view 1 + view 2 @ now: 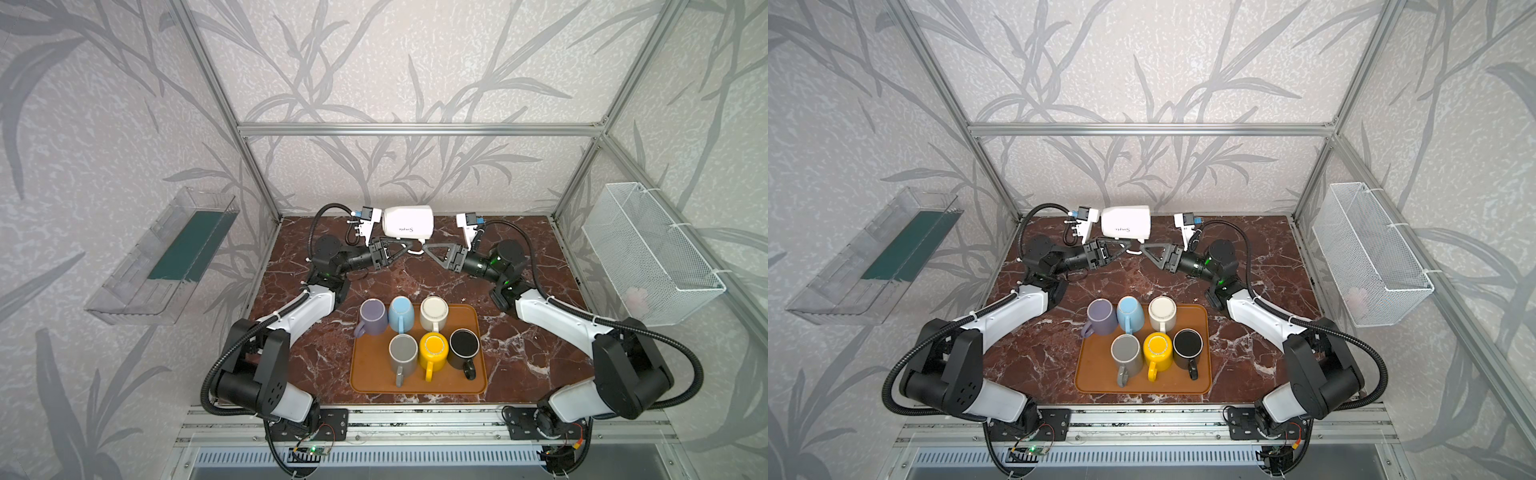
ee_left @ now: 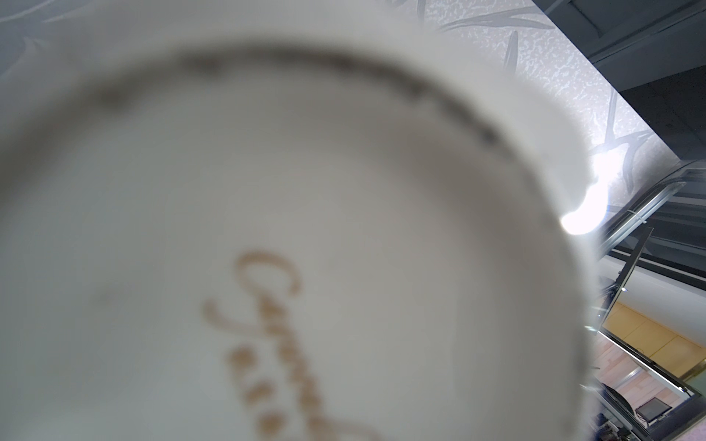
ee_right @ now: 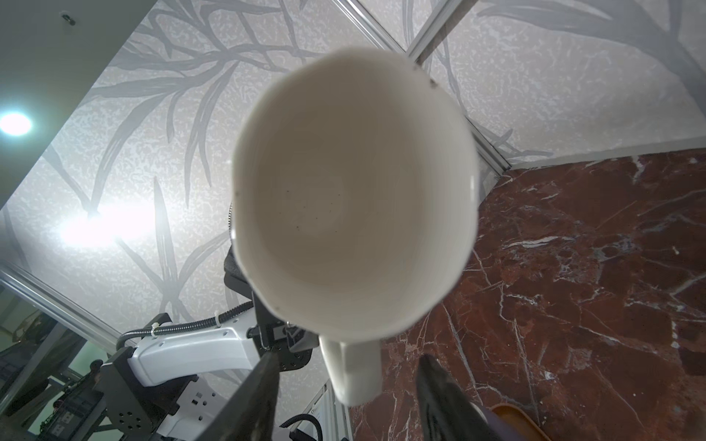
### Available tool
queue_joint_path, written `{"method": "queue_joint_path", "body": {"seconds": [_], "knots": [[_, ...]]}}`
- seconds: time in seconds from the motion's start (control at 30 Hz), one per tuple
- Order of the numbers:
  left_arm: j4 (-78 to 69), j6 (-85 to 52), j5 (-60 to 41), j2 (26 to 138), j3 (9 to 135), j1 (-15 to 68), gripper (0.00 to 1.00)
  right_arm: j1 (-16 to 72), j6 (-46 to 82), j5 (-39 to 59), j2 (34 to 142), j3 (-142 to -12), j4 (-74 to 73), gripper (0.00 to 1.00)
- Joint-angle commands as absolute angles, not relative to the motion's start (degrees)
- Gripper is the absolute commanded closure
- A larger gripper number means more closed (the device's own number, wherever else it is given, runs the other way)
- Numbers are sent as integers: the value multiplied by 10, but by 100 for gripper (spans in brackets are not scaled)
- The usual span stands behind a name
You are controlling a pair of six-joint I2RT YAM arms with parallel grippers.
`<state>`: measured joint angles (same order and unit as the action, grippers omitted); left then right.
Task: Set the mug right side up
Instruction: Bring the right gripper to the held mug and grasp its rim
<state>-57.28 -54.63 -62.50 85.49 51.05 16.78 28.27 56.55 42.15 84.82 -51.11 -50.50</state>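
Observation:
A white mug (image 1: pixel 407 224) (image 1: pixel 1125 224) hangs on its side above the back of the table in both top views. My left gripper (image 1: pixel 406 248) (image 1: pixel 1128 247) comes in from the left under the mug and is shut on it, seemingly at the handle. The mug's base with gold lettering (image 2: pixel 305 229) fills the left wrist view and hides those jaws. My right gripper (image 1: pixel 424 248) (image 1: pixel 1143 248) (image 3: pixel 349 357) faces the mug's open mouth (image 3: pixel 355 191). Its two fingers stand open on either side of the handle (image 3: pixel 351 374), with a gap on each side.
A brown tray (image 1: pixel 415 388) (image 1: pixel 1142 386) at the table's front holds several coloured mugs. A wire basket (image 1: pixel 648 253) hangs on the right wall and a clear bin (image 1: pixel 166 257) on the left wall. Aluminium frame posts stand at the table's back corners.

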Motion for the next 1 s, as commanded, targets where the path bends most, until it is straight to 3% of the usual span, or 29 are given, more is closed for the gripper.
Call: {"method": "queue_joint_path", "body": {"seconds": [0.0, 0.13, 0.33, 0.73, 0.83, 0.97], "knots": [[-622, -547, -628, 848, 526, 170, 100, 290, 545, 429, 835, -521, -509, 44], [-666, -570, -634, 847, 517, 170, 100, 297, 552, 428, 854, -536, -520, 48], [-696, -592, -641, 846, 511, 170, 100, 300, 596, 433, 883, -553, -576, 64], [-696, -607, -646, 841, 503, 170, 100, 303, 619, 433, 898, -579, -599, 65], [-697, -611, -648, 843, 502, 174, 100, 306, 628, 436, 905, -587, -604, 60], [-713, -625, -656, 849, 499, 178, 100, 308, 648, 425, 912, -589, -622, 61]]}}
